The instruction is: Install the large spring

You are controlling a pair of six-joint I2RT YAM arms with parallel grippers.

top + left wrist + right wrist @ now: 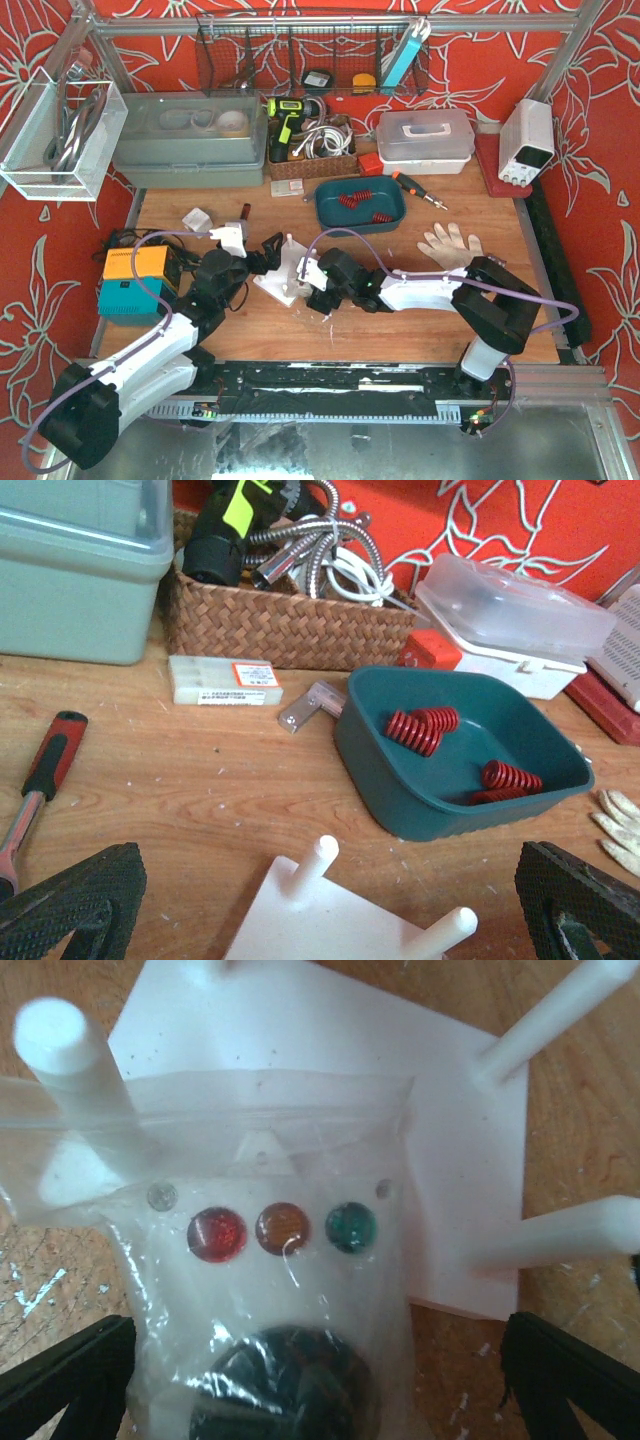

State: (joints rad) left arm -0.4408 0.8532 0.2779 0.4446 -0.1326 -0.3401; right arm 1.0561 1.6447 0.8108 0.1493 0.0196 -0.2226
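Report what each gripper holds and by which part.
Nothing is held. The left gripper is open and empty; the right gripper stands wide open, fingers either side of a clear plastic bag, unclamped.

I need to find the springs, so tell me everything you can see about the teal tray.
The teal tray is a shallow rectangular dish with rounded corners and sloping walls, plastic by the look. It sits flat on the wooden table, beyond the white peg plate. Inside, red coil springs lie on their sides in two small clusters. A small metal bracket lies by its far left corner.
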